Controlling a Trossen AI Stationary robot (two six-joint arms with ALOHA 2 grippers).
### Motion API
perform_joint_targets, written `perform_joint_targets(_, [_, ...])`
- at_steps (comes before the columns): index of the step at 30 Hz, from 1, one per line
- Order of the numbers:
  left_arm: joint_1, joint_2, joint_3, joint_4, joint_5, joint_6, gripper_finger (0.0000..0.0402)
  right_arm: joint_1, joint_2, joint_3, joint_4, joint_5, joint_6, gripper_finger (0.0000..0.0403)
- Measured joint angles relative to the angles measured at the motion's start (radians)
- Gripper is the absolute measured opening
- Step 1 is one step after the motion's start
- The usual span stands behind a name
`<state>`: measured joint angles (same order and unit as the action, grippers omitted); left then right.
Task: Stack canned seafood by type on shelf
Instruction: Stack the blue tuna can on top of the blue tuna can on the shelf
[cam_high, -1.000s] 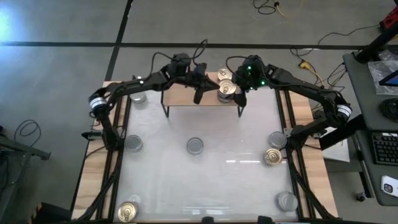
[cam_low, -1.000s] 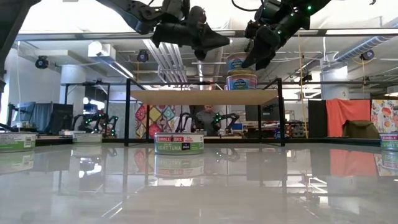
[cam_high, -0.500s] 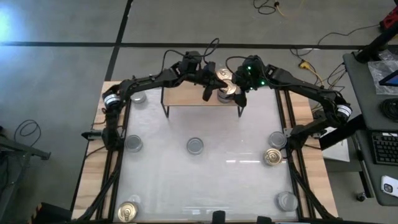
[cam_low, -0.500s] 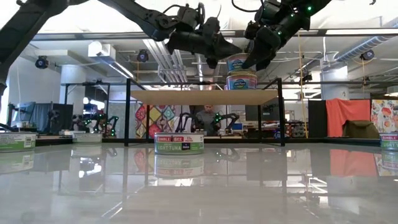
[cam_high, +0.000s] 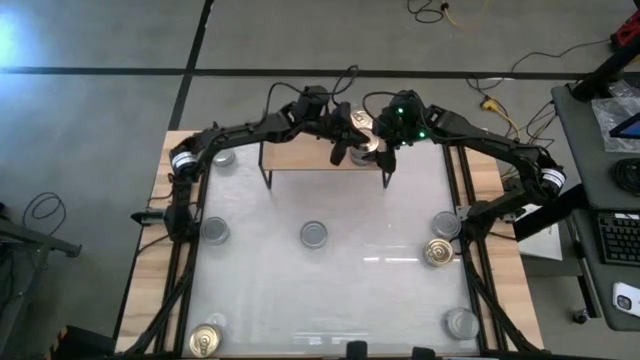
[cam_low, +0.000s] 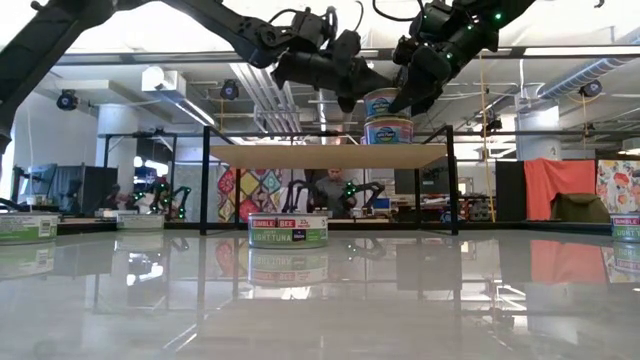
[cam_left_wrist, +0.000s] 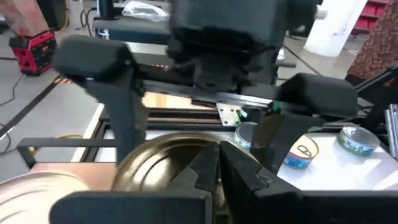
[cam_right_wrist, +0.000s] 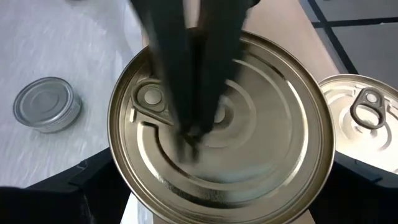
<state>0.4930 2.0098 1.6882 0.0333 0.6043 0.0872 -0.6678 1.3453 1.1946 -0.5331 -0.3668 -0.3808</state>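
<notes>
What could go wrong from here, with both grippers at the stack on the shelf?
1. The left gripper, shut, presses on the top can that the right gripper straddles; the grippers could collide.
2. The two-can stack sits near the shelf end; a sideways nudge could topple it.

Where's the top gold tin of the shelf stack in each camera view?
High view: top gold tin at the shelf's right end.
Low view: upper tin above the plank's right part.
Left wrist view: close behind the left gripper.
Right wrist view: fills the picture.
Shared landmark: the shelf.
</notes>
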Motion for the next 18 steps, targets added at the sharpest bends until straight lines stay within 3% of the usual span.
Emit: perform_joint_targets(18, [-0.008,0.029,-0.001,0.004,-0.045,0.010,0.0000,0.000,0.000,-0.035,0.045,0.001,0.004,0.0371])
